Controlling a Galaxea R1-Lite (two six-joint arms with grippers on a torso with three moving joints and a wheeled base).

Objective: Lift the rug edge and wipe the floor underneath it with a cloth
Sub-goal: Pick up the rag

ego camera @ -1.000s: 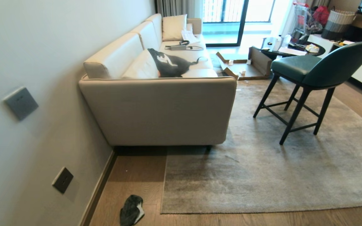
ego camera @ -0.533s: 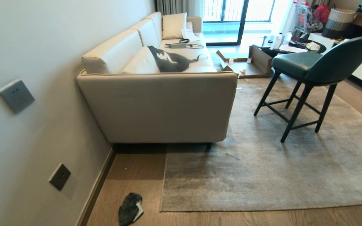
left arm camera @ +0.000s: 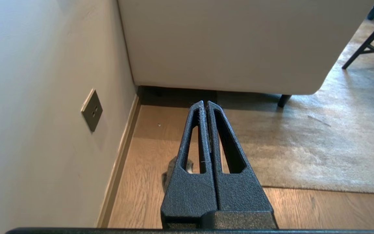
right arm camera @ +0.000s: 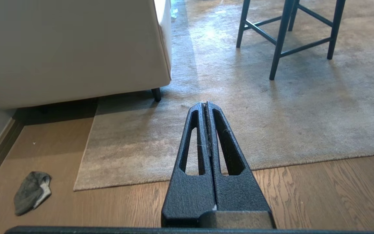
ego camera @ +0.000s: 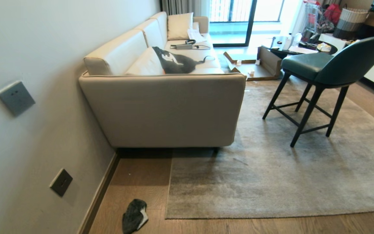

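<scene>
Landmark: the sofa (ego camera: 162, 110), standing against the wall (ego camera: 28, 48).

The rug edge (ego camera: 168, 191) is lying flat on the floor (ego camera: 135, 182), its corner sitting on the robot's side of the sofa, with the rug running in under the sofa's end. The cloth (ego camera: 135, 216) is lying crumpled on the floor near the robot, between the baseboard (ego camera: 99, 198) and the rug corner, well apart from the sofa and not touching the rug; a white patch is showing on one side.

The left gripper (left arm camera: 205, 104) is hanging above the floor, pointing toward the sofa's base, fingers pressed together and carrying nothing. The right gripper (right arm camera: 205, 105) is hanging over the rug beside the sofa's leg (right arm camera: 156, 94), likewise clenched and empty.

A green chair (ego camera: 320, 74) is standing on the rug beside the sofa.
</scene>
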